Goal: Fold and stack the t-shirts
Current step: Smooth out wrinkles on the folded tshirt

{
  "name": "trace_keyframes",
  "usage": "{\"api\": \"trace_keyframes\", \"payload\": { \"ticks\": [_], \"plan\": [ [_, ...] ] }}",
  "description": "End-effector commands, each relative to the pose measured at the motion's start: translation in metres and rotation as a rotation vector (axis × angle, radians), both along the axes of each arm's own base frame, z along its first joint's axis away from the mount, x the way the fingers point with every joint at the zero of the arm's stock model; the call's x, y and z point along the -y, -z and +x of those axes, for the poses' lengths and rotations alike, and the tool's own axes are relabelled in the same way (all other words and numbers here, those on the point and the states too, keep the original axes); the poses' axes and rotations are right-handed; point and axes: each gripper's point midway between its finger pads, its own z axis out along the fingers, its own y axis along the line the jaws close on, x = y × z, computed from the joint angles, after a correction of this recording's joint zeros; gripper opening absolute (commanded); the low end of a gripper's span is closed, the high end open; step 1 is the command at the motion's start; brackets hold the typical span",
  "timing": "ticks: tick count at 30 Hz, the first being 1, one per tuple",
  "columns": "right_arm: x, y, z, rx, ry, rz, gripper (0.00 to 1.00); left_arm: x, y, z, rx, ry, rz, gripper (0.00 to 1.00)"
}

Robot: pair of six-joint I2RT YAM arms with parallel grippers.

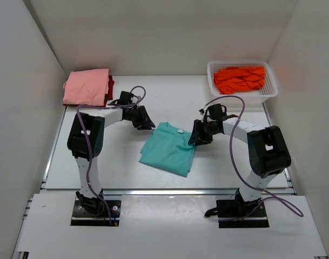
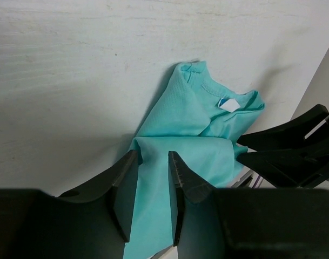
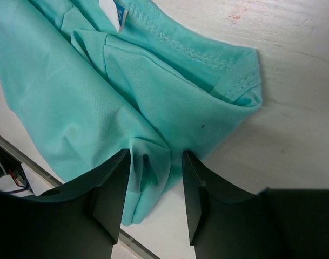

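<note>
With left tool (image 2: 153, 157) and right tool (image 3: 156, 157) part-open, empty, I risk pinching one layer at 3 o'clock on the teal cloth t-shirt (image 1: 169, 148).

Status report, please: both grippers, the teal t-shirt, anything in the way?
Left gripper open, at edge of teal t-shirt. Right gripper open, straddling a cloth fold. Shirt partly folded, mid-table. Nothing blocking; pink t-shirt and basket sit far back.

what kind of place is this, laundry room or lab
Most likely a robot lab test cell, not a home: a left arm and right arm bolted to a white table, white walls boxing it in, and shirts staged as props, a teal t-shirt mid-table, an orange t-shirt in a mesh basket.
</note>
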Motion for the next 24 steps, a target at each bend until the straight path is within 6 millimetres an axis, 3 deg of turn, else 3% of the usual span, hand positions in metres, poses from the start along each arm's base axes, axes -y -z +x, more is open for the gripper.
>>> {"api": "trace_keyframes", "payload": {
  "ticks": [1,3,6,7,8,9,10,12,15,19,21,24],
  "plan": [
    [-0.008,-0.007,0.012,0.051,-0.019,0.018,0.39,0.009,-0.015,0.001,0.036,0.04,-0.023,0.4],
    [-0.012,-0.009,0.011,0.049,-0.028,0.035,0.38,0.012,-0.016,-0.002,0.031,0.049,-0.031,0.4],
    [-0.013,-0.008,0.011,0.047,-0.027,0.04,0.23,0.011,-0.009,-0.002,0.015,0.048,-0.023,0.4],
    [-0.014,-0.01,0.01,0.048,-0.031,0.045,0.14,0.014,-0.008,-0.004,0.011,0.057,-0.026,0.35],
    [-0.012,-0.011,0.013,0.05,-0.024,0.041,0.06,0.014,-0.005,-0.003,0.009,0.056,-0.023,0.19],
    [-0.013,-0.011,0.01,0.041,-0.032,0.039,0.0,0.014,-0.009,-0.003,0.005,0.052,-0.027,0.11],
    [-0.012,-0.014,0.014,0.053,-0.027,0.038,0.0,0.012,-0.006,-0.003,-0.007,0.048,-0.018,0.0],
    [-0.012,-0.018,0.011,0.056,-0.036,0.041,0.0,0.011,-0.015,-0.002,0.011,0.046,-0.023,0.0],
    [-0.011,-0.026,0.007,0.077,-0.043,0.057,0.0,0.009,-0.026,-0.015,0.012,0.054,-0.047,0.0],
    [-0.009,-0.035,-0.008,0.108,-0.053,0.08,0.0,0.006,-0.035,-0.051,-0.015,0.095,-0.081,0.0],
    [-0.007,-0.039,-0.016,0.118,-0.053,0.083,0.0,0.004,-0.053,-0.067,0.009,0.102,-0.109,0.0],
    [-0.01,-0.051,-0.029,0.144,-0.062,0.108,0.0,0.001,-0.061,-0.098,-0.008,0.109,-0.12,0.0]
  ]
}}
